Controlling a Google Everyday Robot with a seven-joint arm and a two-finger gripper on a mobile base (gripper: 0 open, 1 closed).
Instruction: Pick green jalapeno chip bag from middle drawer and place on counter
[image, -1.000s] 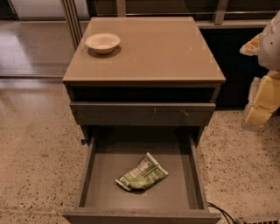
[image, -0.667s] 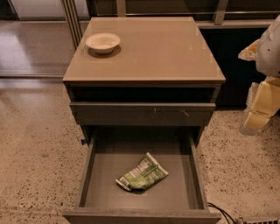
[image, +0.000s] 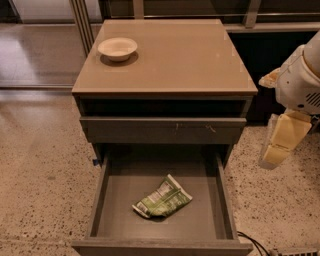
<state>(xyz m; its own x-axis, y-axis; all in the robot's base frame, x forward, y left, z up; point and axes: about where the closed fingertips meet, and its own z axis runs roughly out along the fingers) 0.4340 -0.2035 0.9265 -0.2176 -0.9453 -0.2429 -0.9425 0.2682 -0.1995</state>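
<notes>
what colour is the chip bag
Bag: green with white print, camera view; gripper hangs beside the drawer.

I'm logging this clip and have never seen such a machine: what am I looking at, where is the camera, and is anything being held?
This is a mobile robot with one arm. Only the end of the arm shows, as the pale shape at the right edge. Its gripper hangs beside the cabinet, above the speckled floor, with nothing visibly in it. The single camera looks down on the cabinet from its front; where it is mounted is not shown. The pulled-out drawer holds a crumpled green chip bag, lying alone. On the tan counter a white bowl stands near the far left corner.
</notes>
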